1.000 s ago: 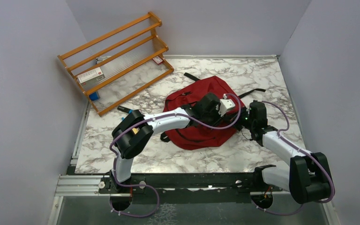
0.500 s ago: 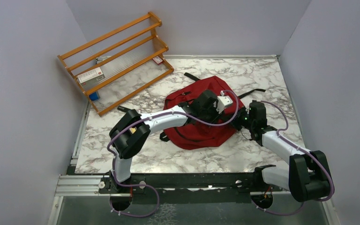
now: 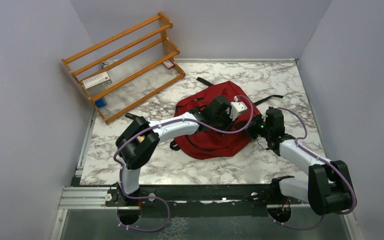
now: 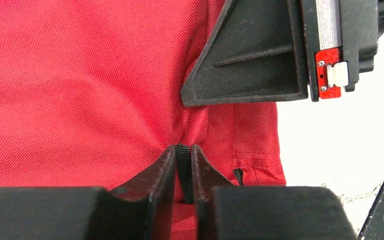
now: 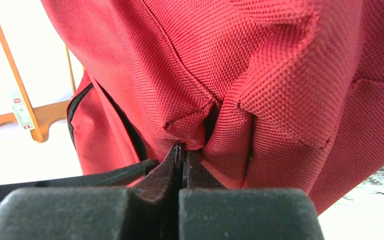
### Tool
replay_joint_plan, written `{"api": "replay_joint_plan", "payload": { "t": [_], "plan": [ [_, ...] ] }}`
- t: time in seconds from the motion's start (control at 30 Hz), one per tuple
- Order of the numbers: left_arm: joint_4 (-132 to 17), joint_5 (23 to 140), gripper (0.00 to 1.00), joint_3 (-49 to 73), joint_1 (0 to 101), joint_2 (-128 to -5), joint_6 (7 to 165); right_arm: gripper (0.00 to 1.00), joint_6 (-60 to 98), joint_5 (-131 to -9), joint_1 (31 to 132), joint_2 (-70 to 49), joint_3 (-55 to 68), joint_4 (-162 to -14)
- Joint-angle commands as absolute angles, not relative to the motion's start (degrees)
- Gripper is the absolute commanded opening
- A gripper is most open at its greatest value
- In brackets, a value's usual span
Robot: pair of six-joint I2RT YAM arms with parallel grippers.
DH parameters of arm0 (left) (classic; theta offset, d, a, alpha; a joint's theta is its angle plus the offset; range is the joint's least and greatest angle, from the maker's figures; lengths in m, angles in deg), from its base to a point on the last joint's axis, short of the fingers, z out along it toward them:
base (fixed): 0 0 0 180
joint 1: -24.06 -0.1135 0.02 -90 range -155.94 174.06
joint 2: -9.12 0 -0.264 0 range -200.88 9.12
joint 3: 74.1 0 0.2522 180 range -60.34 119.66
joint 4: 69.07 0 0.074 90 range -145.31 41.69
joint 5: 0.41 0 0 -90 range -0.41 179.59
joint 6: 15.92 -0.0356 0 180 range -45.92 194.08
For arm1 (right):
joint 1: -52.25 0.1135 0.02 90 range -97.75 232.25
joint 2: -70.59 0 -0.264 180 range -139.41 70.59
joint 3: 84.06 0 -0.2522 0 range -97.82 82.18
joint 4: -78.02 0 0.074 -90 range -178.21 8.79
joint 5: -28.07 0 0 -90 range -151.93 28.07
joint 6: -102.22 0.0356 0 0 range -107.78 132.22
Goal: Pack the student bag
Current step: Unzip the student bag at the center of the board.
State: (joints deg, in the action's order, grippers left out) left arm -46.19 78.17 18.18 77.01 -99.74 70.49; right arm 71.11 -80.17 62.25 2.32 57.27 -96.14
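Note:
The student bag [image 3: 215, 144], dark red with black straps, lies flat in the middle of the marble table [image 3: 180, 167]. My left gripper [image 4: 183, 150] reaches over it from the left, and its jaws are shut on a narrow black ribbed strip [image 4: 182, 165] at the bag's right side, over red fabric [image 4: 80, 90]. From the right, my right gripper [image 5: 182, 150] is shut on a pinched fold of the bag's red cloth [image 5: 200, 120]. In the top view the two gripper heads, left [image 3: 232, 119] and right [image 3: 255, 131], meet at the bag's right edge, with the fingertips hidden.
A wooden rack [image 3: 125, 62] leans at the back left, with a white-and-red box [image 3: 96, 80] and a blue item [image 3: 100, 102] on it. A dark pen-like object [image 3: 131, 117] lies near the left arm's elbow. Black straps [image 3: 275, 96] trail off the bag's far right. Walls close three sides.
The left wrist has shifted slightly back and to the left over the bag, and its jaws have narrowed onto the black strip. The right arm has barely moved.

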Motion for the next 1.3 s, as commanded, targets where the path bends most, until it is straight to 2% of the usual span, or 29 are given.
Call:
{"api": "replay_joint_plan", "payload": {
  "t": [0.0,0.1,0.4,0.5,0.9,1.27],
  "plan": [
    [-46.74,76.83,0.13,17.38,76.28,-96.52,70.74,0.01,70.64,-82.92,62.27,1.72,57.85,-97.45],
    [-46.68,76.47,0.10,17.07,75.98,-95.75,70.97,0.01,70.57,-82.79,62.27,1.69,57.92,-97.41],
    [-46.71,74.79,0.08,15.35,73.91,-93.43,72.03,0.01,70.32,-82.93,62.27,1.41,58.01,-97.48],
    [-46.62,74.31,0.00,15.16,73.15,-93.45,72.42,0.01,70.23,-82.85,62.27,1.42,58.01,-97.46],
    [-44.99,78.58,0.00,18.11,68.36,-96.35,75.57,0.01,65.87,-87.51,62.28,0.51,56.29,-96.13],
    [-43.97,81.47,0.00,23.07,61.59,-99.20,75.55,0.01,62.17,-82.76,62.28,5.97,56.01,-89.11]
  ]
}}
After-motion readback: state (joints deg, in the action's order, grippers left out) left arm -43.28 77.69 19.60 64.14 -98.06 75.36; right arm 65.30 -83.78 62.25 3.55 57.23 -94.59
